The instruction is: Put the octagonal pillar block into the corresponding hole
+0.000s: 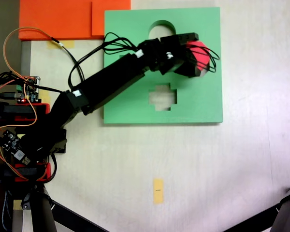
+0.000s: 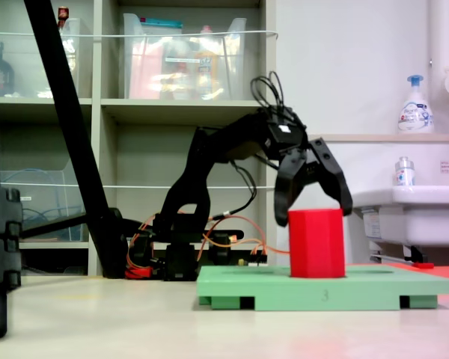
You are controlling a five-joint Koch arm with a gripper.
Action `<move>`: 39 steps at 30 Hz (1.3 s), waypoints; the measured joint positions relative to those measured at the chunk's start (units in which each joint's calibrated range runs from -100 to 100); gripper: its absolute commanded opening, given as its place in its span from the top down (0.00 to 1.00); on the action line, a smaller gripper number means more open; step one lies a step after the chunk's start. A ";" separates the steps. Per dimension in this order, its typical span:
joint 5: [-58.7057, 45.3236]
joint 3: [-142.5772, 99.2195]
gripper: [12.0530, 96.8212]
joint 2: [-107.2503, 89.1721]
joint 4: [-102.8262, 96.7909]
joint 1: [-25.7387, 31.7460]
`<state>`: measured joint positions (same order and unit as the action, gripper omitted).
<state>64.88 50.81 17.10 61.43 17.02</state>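
Observation:
The octagonal pillar block (image 1: 206,50), bright red, stands upright on the right half of the green foam board (image 1: 135,104). From the side, the block (image 2: 316,247) rises well above the board (image 2: 322,288). My gripper (image 1: 198,54) hangs over the block's top and is part shut around it. In a fixed view, the gripper (image 2: 313,215) has one fingertip on each side of the block's upper edge, with no clear gaps between. The corresponding hole is hidden under the block and gripper. I cannot tell how deep the block sits in it. The round cutout (image 1: 162,30) and the cross cutout (image 1: 163,96) are empty.
Orange foam sheets (image 1: 63,19) lie beyond the board's top left corner. A yellow tape mark (image 1: 158,191) sits on the table below the board. Wires and a circuit board (image 1: 29,89) crowd the arm's base. A sink (image 2: 411,213) and shelves (image 2: 135,105) stand behind.

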 measured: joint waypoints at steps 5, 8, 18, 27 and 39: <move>-1.81 1.27 0.66 0.27 0.29 -0.20; -2.44 2.45 0.65 0.41 1.08 -0.29; -7.03 8.13 0.64 0.68 3.33 -0.34; -9.43 8.13 0.62 4.24 3.23 -0.34; -9.87 11.46 0.62 9.71 0.78 0.00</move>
<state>55.02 62.27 26.81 62.21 17.02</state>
